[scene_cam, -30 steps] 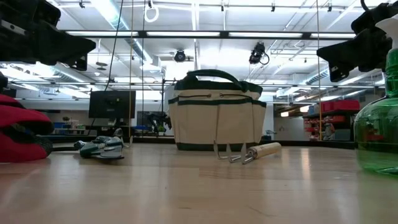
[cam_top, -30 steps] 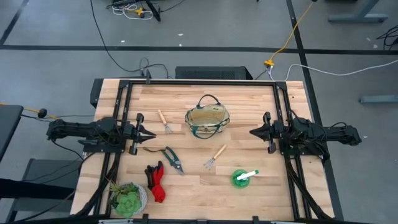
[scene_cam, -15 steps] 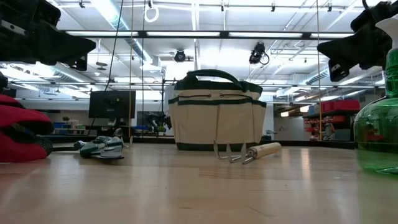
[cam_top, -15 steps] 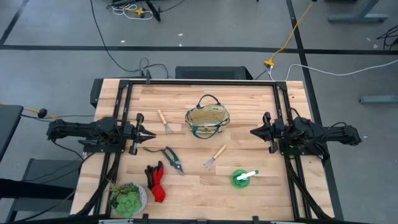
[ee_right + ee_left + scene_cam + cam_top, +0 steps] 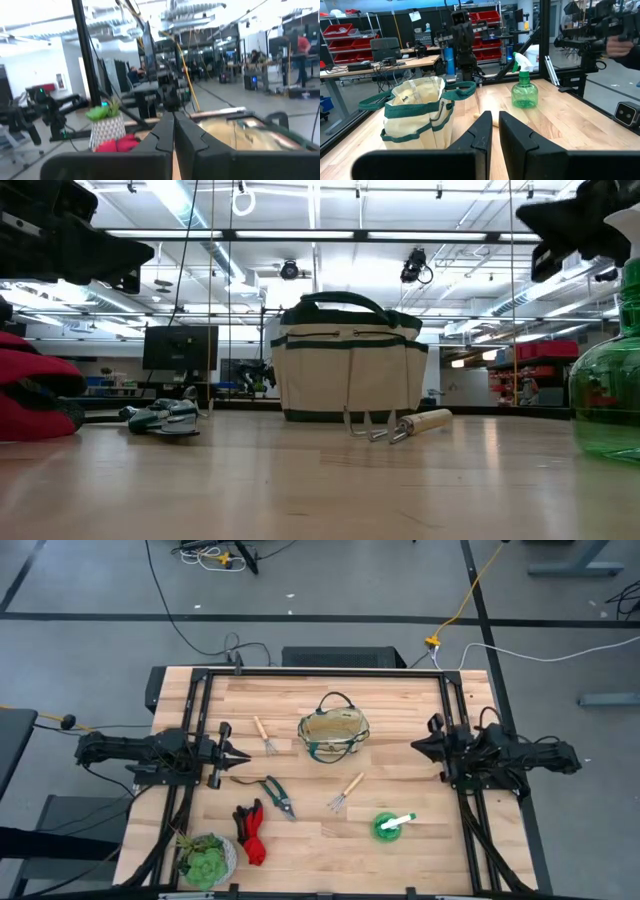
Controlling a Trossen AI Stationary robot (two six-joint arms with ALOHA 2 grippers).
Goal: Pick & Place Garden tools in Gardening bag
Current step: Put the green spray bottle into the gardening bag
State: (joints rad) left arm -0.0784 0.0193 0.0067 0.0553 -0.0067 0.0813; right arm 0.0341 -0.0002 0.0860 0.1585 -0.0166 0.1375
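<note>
The tan gardening bag (image 5: 333, 737) with green trim stands upright at the table's middle. Around it lie the garden tools: one wooden-handled fork (image 5: 264, 735) left of the bag, a second fork (image 5: 346, 792) in front of it, pruning shears (image 5: 275, 794), red-and-black gloves (image 5: 250, 833) and a green spray bottle (image 5: 390, 825) with a white head. My left gripper (image 5: 245, 755) hovers level at the table's left side, slightly open, holding nothing. My right gripper (image 5: 416, 747) hovers at the right side, shut and tipped slightly upward, also holding nothing.
A leafy plant in a pale pot (image 5: 205, 858) stands at the near left corner. Black frame rails (image 5: 452, 710) run along the table's sides and far edge. Bare wood lies between the bag and my right gripper; a fork lies between the bag and my left gripper.
My right gripper has risen a little and tipped its fingers upward, drawing back slightly toward the table's right edge. It has stayed shut. No tool has moved, and the bag stands as before.
</note>
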